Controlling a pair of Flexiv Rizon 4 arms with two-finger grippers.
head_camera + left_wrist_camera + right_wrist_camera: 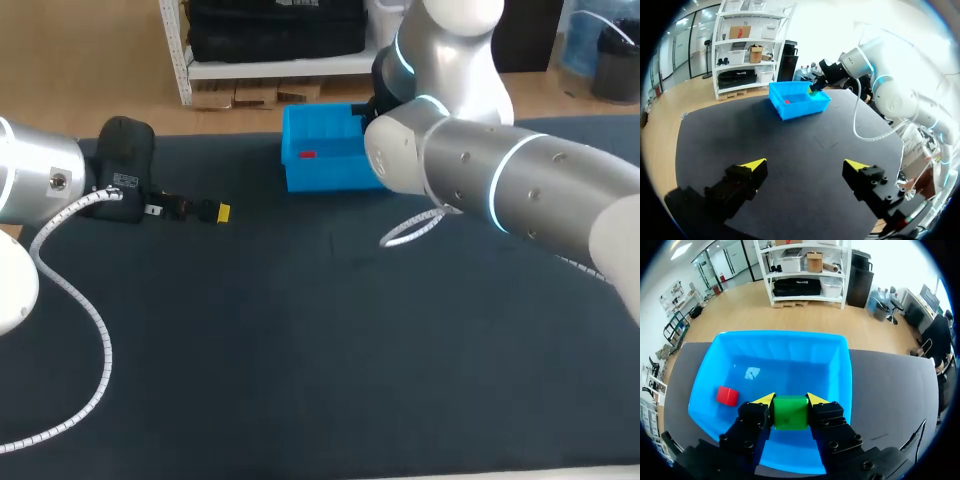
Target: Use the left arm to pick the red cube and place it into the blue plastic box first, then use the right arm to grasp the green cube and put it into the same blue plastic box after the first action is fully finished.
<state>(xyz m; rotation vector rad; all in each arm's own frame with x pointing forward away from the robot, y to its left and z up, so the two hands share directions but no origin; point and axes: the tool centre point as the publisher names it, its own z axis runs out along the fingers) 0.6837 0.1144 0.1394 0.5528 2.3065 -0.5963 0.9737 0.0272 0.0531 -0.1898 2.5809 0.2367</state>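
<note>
- Fingers of the right gripper [790, 399] are pressing the small green cube [790, 414] from two sides, holding it over the inside of the blue plastic box [782, 338].
- The small red cube [727, 396] is lying inside this box.
- The left gripper [806, 165] is hanging over the dark table [790, 140] with its fingers spread wide, well apart from the box.

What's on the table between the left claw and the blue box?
Nothing. In the left wrist view, only bare dark table stretches from the left gripper to the blue box.
</note>
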